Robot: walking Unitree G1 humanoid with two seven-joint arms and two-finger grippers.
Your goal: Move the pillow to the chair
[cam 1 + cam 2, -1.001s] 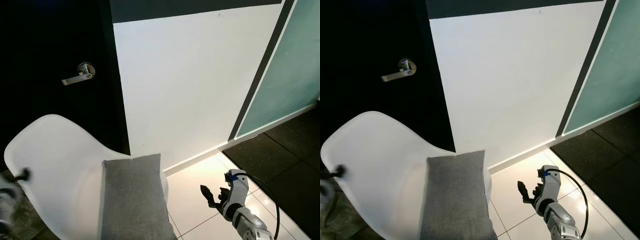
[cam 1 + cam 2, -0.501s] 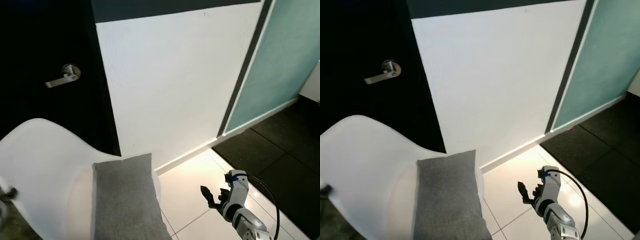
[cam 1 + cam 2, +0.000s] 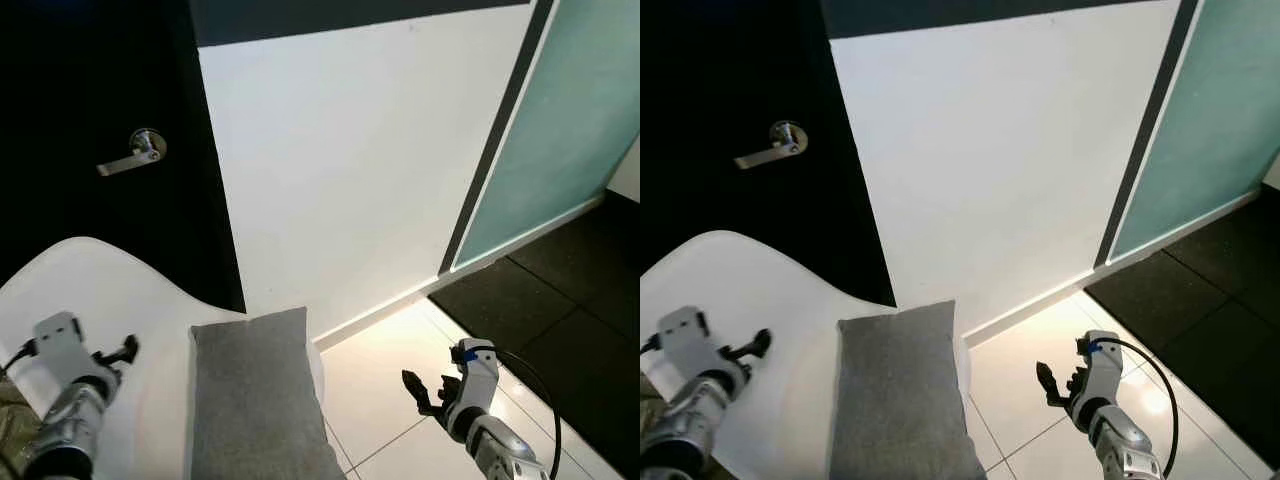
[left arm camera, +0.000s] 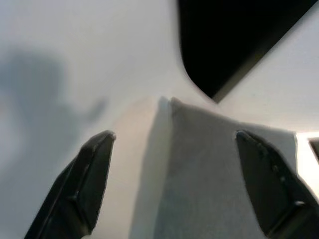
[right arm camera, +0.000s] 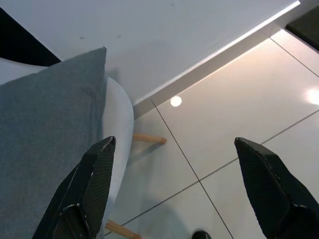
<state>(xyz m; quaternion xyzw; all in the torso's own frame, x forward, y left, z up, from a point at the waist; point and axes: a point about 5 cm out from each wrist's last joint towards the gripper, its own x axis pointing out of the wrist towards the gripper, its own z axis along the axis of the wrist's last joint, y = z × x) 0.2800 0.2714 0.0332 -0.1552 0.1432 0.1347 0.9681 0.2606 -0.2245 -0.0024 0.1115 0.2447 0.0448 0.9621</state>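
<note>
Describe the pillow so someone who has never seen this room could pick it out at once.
Start at the black door with its silver lever handle, then drop to the white moulded chair in front of it. The pillow lies on that chair's seat, between the left gripper and the right gripper. It is a grey fabric rectangle, the one soft, dark thing against the smooth white shell.

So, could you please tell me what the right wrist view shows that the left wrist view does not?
The right wrist view alone shows the tiled floor, the chair's wooden legs and the baseboard, seen past the open right pincer. The left wrist view shows more of the chair's backrest with the black door behind it, framed by the open left pincer. Both show the grey pillow lying on the white chair, and the white wall.
</note>
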